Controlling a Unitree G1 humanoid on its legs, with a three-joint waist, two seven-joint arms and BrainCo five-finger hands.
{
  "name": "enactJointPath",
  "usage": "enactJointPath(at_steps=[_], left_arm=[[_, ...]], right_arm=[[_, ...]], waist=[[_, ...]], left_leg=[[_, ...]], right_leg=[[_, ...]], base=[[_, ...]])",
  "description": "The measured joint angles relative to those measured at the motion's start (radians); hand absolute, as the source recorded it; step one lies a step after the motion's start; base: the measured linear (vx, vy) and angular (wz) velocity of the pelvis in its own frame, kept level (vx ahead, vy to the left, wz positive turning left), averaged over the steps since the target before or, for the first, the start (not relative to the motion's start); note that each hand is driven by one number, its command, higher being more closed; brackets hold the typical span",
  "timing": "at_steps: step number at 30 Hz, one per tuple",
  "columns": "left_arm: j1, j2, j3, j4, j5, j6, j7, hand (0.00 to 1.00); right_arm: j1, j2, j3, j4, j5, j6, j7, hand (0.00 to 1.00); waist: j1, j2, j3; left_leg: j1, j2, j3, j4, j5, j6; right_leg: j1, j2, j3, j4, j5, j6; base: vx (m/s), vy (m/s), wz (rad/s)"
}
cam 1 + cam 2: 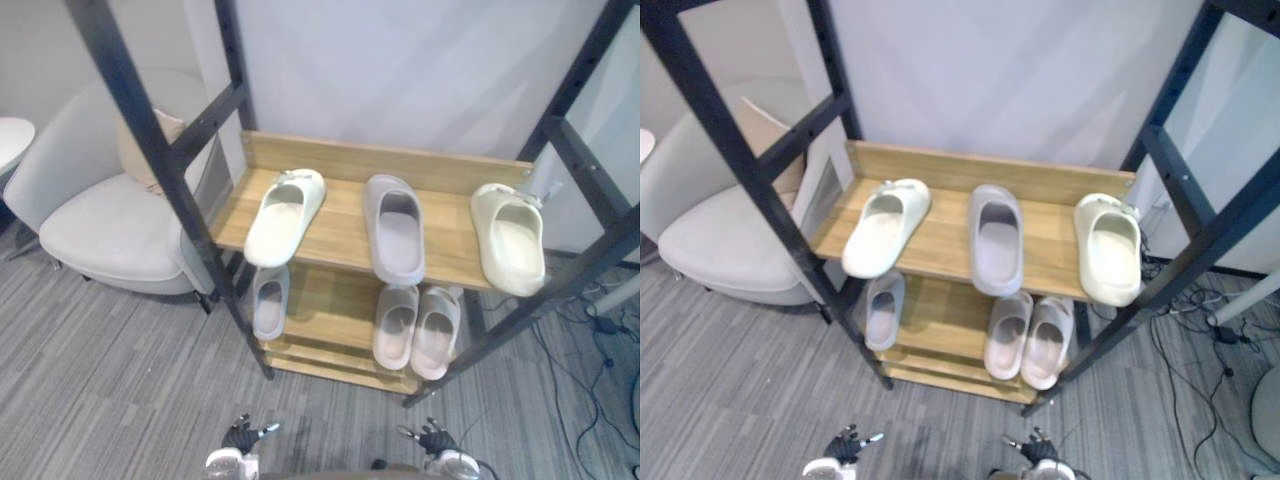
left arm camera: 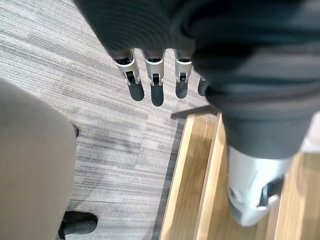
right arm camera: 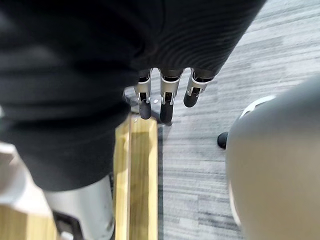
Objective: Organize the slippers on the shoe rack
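The tidying looks barely begun. On the upper shelf (image 1: 345,228) of the shoe rack (image 1: 140,120) a cream slipper (image 1: 285,215) lies at the left, tilted with its near end hanging over the front edge. Its cream match (image 1: 508,238) sits at the right end, well apart from it. Between them lies a grey slipper (image 1: 394,228), toe to the back. A second grey slipper (image 1: 269,303), likely its mate, is on the lower shelf (image 1: 325,300) at the left. The pair of pale pink slippers (image 1: 397,322) lies side by side and touching at the right of that lower shelf, so that pair seems settled. What appears left is to bring the two cream slippers together and to join the two grey ones on one shelf.

Neither hand has anything in it. The left hand (image 1: 238,436) and the right hand (image 1: 434,438) hang low at the near edge above the floor. In the wrist views their fingers (image 2: 152,85) (image 3: 165,100) are straight and apart, well short of any slipper.

The shelves are bare pale wood boards in a black metal frame. The rack stands on grey striped carpet (image 1: 100,380) against a white wall (image 1: 400,70). A light grey armchair (image 1: 100,225) with a beige cushion (image 1: 135,150) stands just left of the rack.
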Motion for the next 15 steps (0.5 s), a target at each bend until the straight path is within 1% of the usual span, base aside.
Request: enactJointPath(at_steps=[1,3,5,9,12,13,15], left_arm=[[0.000,0.000,0.000,0.000,0.000,0.000,-0.001,0.00],[0.000,0.008,0.000,0.000,0.000,0.000,-0.003,0.00],[0.000,0.011,0.000,0.001,0.000,-0.001,-0.003,0.00],[-0.002,0.016,-0.018,0.001,0.000,-0.002,-0.003,0.00],[-0.001,0.017,-0.022,0.001,0.000,-0.002,-0.001,0.00],[-0.001,0.017,-0.022,0.001,0.000,-0.002,0.000,0.00],[-0.004,0.018,-0.021,-0.001,-0.001,-0.004,0.005,0.00]], right_arm=[[0.001,-0.004,-0.001,0.000,0.000,0.000,0.000,0.00],[0.011,-0.001,-0.005,-0.001,0.003,-0.006,-0.001,0.00],[0.012,-0.001,-0.003,0.000,0.003,-0.006,-0.001,0.00],[0.013,-0.001,0.011,0.001,0.011,-0.010,0.001,0.00],[0.013,-0.001,0.037,-0.003,0.020,-0.026,-0.002,0.00],[0.014,-0.001,0.039,-0.013,0.023,-0.026,-0.003,0.00],[0.036,-0.002,0.064,-0.096,0.042,-0.028,-0.013,0.00]], waist=[[-0.001,0.006,-0.004],[-0.003,-0.005,-0.004],[-0.004,-0.010,-0.007],[-0.004,-0.014,-0.009],[-0.004,-0.015,-0.009],[-0.005,-0.014,-0.009],[-0.006,-0.016,-0.005]], left_leg=[[0.001,0.002,-0.005,-0.001,0.000,0.000],[-0.004,-0.003,-0.030,-0.004,0.000,-0.001],[-0.015,-0.013,-0.036,-0.004,0.000,-0.001],[-0.015,-0.026,-0.044,-0.005,0.000,-0.001],[-0.014,-0.030,-0.043,-0.020,0.000,-0.001],[-0.014,-0.029,-0.043,-0.033,-0.001,-0.003],[-0.015,-0.029,-0.036,-0.047,-0.003,-0.006]], right_leg=[[0.020,0.007,-0.002,-0.039,0.020,0.001],[0.079,0.016,-0.016,-0.170,0.085,0.007],[0.085,0.011,-0.017,-0.194,0.100,0.009],[0.086,-0.001,-0.018,-0.195,0.107,0.016],[0.080,-0.004,-0.009,-0.199,0.115,0.021],[0.070,-0.002,-0.006,-0.202,0.118,0.023],[0.052,0.000,0.007,-0.203,0.132,0.020]], base=[[0.04,-0.017,0.01],[0.03,-0.006,0.10],[-0.01,0.026,0.12],[-0.03,0.029,0.05],[-0.07,0.013,-0.07],[-0.07,0.008,-0.13],[-0.07,0.010,-0.23]])
